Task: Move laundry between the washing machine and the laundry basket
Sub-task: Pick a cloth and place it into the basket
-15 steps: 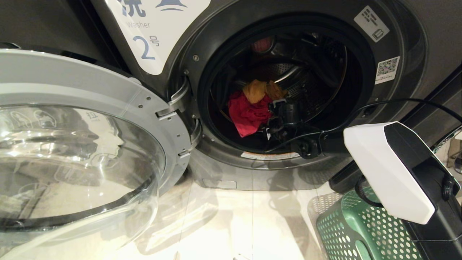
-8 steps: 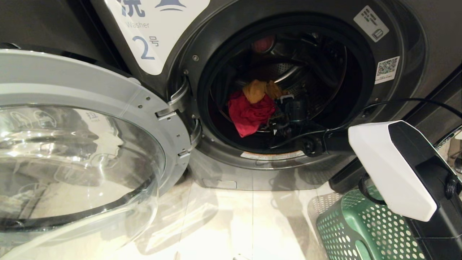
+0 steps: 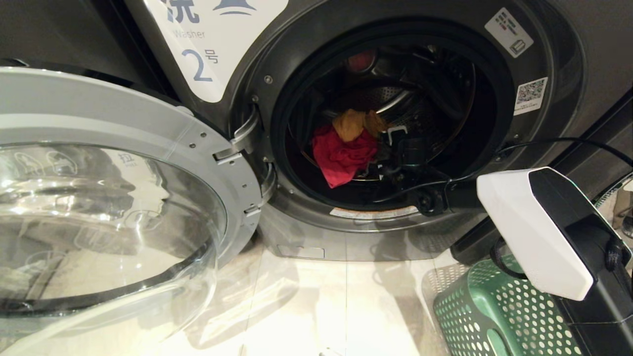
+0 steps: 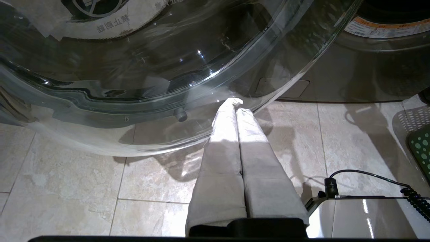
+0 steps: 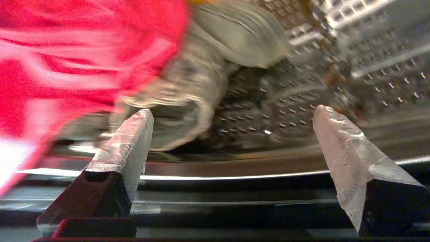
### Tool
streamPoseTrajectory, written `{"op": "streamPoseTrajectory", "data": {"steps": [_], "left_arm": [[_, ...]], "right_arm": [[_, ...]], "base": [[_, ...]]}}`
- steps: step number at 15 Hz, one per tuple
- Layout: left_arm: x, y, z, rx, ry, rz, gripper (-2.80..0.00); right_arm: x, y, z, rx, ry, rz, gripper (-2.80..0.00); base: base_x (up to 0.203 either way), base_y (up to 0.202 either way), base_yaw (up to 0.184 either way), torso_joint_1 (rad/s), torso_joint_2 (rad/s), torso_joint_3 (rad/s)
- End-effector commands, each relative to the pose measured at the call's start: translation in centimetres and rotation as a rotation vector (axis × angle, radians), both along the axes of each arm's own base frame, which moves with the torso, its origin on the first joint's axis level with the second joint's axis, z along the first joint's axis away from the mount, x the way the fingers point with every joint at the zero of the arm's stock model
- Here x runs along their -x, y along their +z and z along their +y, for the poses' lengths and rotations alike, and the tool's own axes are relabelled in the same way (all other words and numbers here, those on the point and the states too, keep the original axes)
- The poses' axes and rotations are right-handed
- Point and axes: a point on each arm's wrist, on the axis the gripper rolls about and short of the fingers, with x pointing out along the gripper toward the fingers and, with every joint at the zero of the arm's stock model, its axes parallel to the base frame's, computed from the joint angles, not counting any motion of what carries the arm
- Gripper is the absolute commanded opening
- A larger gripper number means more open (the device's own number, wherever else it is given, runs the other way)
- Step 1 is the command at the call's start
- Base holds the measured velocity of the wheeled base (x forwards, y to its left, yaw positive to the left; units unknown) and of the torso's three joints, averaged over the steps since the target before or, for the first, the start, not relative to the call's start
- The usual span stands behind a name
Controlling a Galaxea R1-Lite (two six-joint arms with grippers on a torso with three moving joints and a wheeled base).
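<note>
Inside the drum of the washing machine (image 3: 296, 207), the red-pink cloth (image 3: 341, 155) is heaped with the mustard-orange cloth (image 3: 353, 123) behind it and a grey-olive piece (image 5: 201, 84) beside. The right gripper (image 5: 231, 134) is held wide open, empty, just beside them. Being soft, light and shapeless, with no clear long axis, the cloth is best pinched at a raised fold. The left gripper (image 4: 235, 104) is closed, parked by the door (image 3: 123, 138).

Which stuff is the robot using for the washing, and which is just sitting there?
Job: washing machine, red cloth, mustard cloth, grey cloth, green laundry basket, open right gripper.
Lying about: shut left gripper, tiled floor.
</note>
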Motion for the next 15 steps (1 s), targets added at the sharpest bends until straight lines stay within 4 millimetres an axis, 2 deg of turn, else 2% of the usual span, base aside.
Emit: {"op": "streamPoseTrajectory", "data": {"steps": [1, 9, 11, 15], "left_arm": [[0.0, 0.0, 0.0, 0.000, 0.000, 0.000, -2.80], [0.0, 0.0, 0.0, 0.000, 0.000, -0.001, -2.80], [0.0, 0.0, 0.0, 0.000, 0.000, 0.000, -2.80], [0.0, 0.0, 0.0, 0.000, 0.000, 0.000, -2.80]], "right_arm": [[-0.1, -0.3, 0.0, 0.001, -0.003, 0.001, 0.00], [-0.2, 0.0, -0.1, -0.007, 0.005, -0.024, 0.00], [0.1, 0.6, 0.1, -0.008, 0.020, -0.029, 0.00], [2.0, 3.8, 0.6, -0.006, 0.107, -0.057, 0.00]], "base": [[0.000, 0.000, 0.000, 0.000, 0.00, 0.000], [0.000, 0.000, 0.000, 0.000, 0.00, 0.000], [0.000, 0.000, 0.000, 0.000, 0.00, 0.000], [0.000, 0.000, 0.000, 0.000, 0.00, 0.000]]}}
